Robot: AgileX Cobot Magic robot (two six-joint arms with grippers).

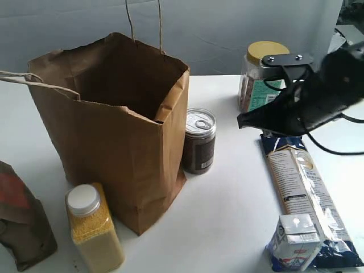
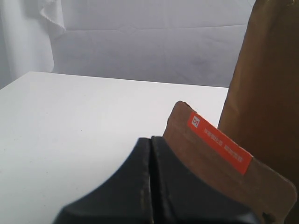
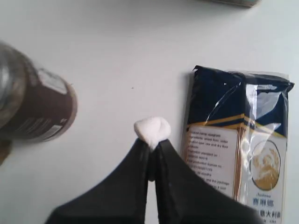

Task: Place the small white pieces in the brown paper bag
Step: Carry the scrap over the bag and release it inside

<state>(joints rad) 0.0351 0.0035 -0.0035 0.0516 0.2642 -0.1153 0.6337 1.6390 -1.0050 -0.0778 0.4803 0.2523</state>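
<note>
The tall brown paper bag [image 1: 114, 131] stands open at the left of the exterior view; its side also shows in the left wrist view [image 2: 271, 93]. My right gripper [image 3: 152, 145] is shut on one small white piece [image 3: 152, 129], a lump pinched at the fingertips. It hangs above the table between the dark can and the noodle packet, to the right of the bag [image 1: 243, 120]. No other white pieces are visible. My left gripper [image 2: 150, 140] is shut with nothing in it, beside the dark brown pouch [image 2: 219, 158]. It is out of the exterior view.
A dark can with a silver lid [image 1: 199, 142] stands against the bag's right side. A yellow-lidded jar [image 1: 261, 79] is at the back right. A noodle packet [image 1: 301, 187] and a white-and-blue carton [image 1: 294, 242] lie front right. A yellow grain bottle [image 1: 94, 227] and the pouch [image 1: 20, 216] sit front left.
</note>
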